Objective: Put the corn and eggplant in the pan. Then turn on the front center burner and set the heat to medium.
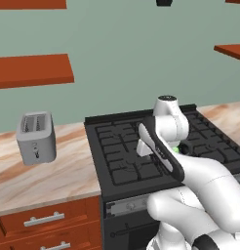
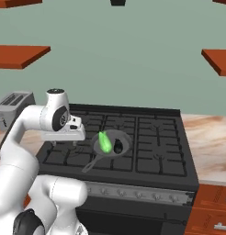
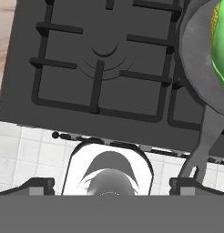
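The dark-grey pan [image 2: 125,139] rests on the centre section of the black stove's grate, its handle [image 2: 90,165] pointing to the front left. Inside it, the bright green corn [image 2: 104,141] lies beside the small dark eggplant [image 2: 118,147]. The front center burner [image 2: 117,162] lies partly under the pan. My gripper [image 2: 64,143] hangs open and holds nothing. It hovers over the front left burner, left of the pan and apart from it. In the hand view the pan's rim [image 3: 191,45], the corn [image 3: 221,41] and the handle [image 3: 204,143] fill the right side, with my gripper [image 3: 113,185] spread wide.
A row of knobs [image 2: 133,193] runs along the stove's front panel. A grey toaster [image 1: 36,137] stands on the marble counter [image 1: 53,178] left of the stove. Orange shelves [image 1: 31,70] hang on the wall above. More counter [image 2: 211,147] lies right of the stove.
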Robot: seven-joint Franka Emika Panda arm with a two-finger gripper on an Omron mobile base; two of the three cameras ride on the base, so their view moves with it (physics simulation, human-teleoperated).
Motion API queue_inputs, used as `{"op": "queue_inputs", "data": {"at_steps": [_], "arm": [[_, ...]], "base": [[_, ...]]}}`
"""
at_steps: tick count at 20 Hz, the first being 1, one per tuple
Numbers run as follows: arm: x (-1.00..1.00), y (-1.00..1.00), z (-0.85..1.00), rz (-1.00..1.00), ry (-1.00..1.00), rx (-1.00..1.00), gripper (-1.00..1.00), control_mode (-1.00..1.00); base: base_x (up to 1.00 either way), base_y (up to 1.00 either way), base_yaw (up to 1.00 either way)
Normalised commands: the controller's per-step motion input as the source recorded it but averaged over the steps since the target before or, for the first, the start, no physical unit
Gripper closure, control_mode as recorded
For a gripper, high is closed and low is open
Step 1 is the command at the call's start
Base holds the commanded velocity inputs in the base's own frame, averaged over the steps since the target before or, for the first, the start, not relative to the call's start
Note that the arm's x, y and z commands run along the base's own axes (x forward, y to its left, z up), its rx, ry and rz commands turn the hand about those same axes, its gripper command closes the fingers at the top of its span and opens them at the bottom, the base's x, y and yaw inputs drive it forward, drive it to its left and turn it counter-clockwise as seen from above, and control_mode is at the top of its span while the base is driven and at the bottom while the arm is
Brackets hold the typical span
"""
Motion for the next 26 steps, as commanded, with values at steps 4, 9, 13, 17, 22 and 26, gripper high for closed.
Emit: {"op": "queue_inputs", "data": {"at_steps": [4, 9, 13, 17, 22, 26], "arm": [[0.01, -0.36, 0.00, 0.04, 0.01, 0.00, -1.00, -1.00], [-0.04, -0.58, 0.00, 0.03, 0.02, 0.00, -1.00, -1.00], [0.00, -0.69, 0.00, 0.00, 0.00, 0.00, -1.00, -1.00], [0.00, -0.58, 0.00, 0.00, 0.00, 0.00, -1.00, -1.00], [0.00, -0.50, 0.00, 0.00, 0.00, 0.00, -1.00, -1.00], [-0.02, -0.47, 0.00, 0.00, -0.01, 0.00, -1.00, -1.00]], "base": [[0.00, 0.00, 0.00], [0.00, 0.00, 0.00], [0.00, 0.00, 0.00], [0.00, 0.00, 0.00], [0.00, 0.00, 0.00], [0.00, 0.00, 0.00]]}}
